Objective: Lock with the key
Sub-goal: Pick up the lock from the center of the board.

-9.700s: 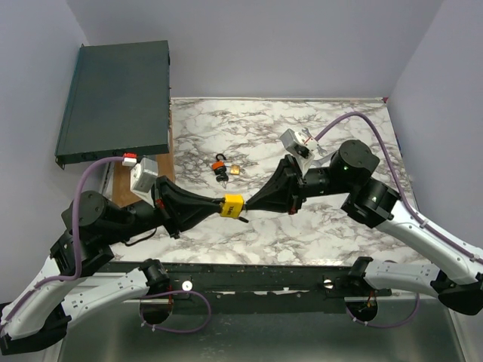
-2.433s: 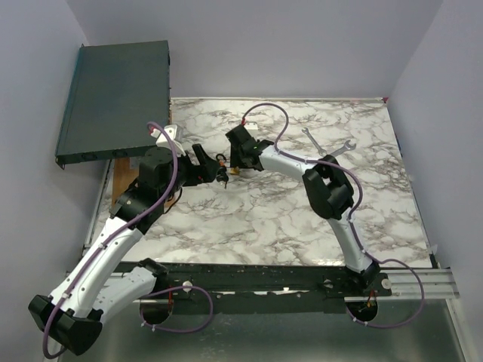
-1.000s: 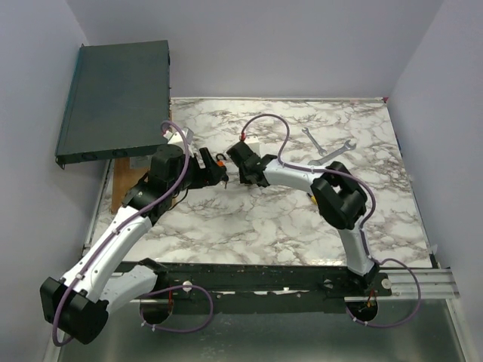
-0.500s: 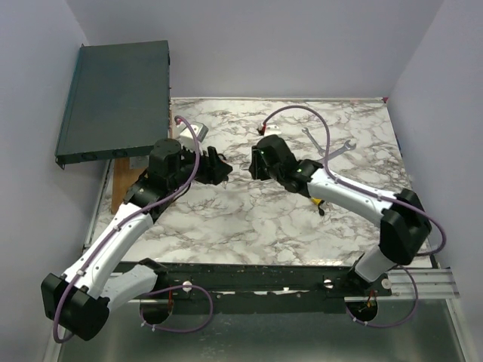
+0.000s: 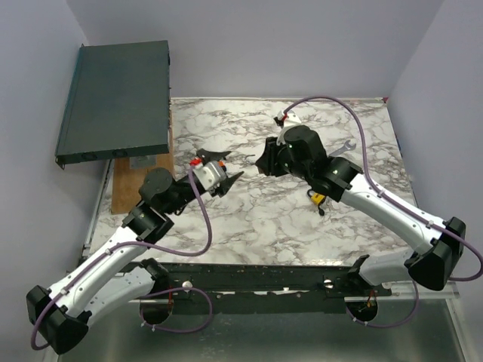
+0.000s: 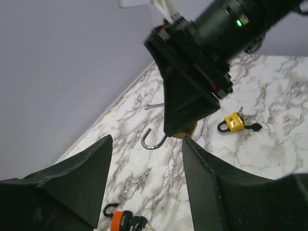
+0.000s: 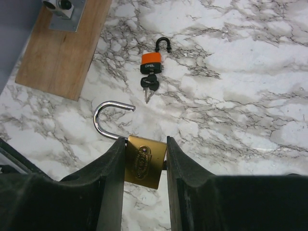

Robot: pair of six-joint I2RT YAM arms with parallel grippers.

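While your right jaws clamp the brass padlock point(image 7: 142, 163) above the counter point(image 7: 240, 72), its open shackle point(image 7: 108, 115) points toward your left jaws, parted and empty, facing it.

A padlock point(image 7: 143, 163) is gripped in the right claw point(image 5: 264, 162) above the middle of the table point(image 5: 249, 226). The left claw point(image 5: 226, 170) faces it from the left, a gap between them. A second padlock point(image 7: 151, 59) with keys point(image 7: 149, 84) lies on the table between the held one and a board point(image 5: 124, 188) along the left edge. A flat case point(image 5: 113, 98) sits behind the board. A third padlock point(image 5: 317, 197) lies just beside the right arm point(image 5: 377, 204), and a wrench point(image 5: 346, 145) lies behind that arm.
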